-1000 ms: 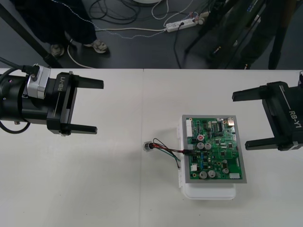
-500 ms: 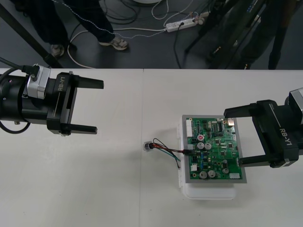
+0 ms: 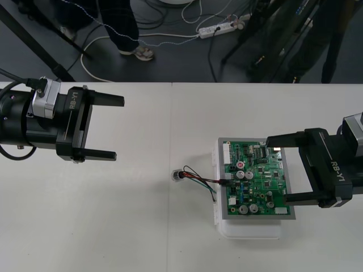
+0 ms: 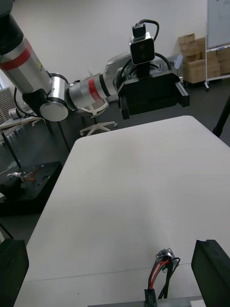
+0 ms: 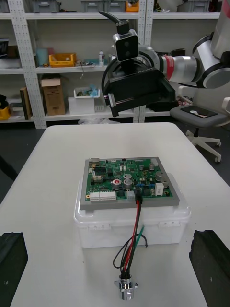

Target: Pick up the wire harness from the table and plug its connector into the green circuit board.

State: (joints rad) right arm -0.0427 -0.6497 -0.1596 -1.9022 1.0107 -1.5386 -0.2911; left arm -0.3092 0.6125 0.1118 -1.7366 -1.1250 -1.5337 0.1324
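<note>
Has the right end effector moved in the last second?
Yes. The right end effector slid toward the green circuit board; its fingers now overlap it.

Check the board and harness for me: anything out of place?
One oddity: the black plug already looks seated at the green circuit board, at its left edge, with the wires trailing to the metal socket on the table. Neither gripper holds it: the right gripper hovers open over the board's right edge, and the left gripper waits open at the left.

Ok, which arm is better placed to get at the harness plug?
Right, probably. The right gripper stands open over the green circuit board, and the plug sits at the board's left edge. The left gripper waits open at its own side, farther off.
</note>
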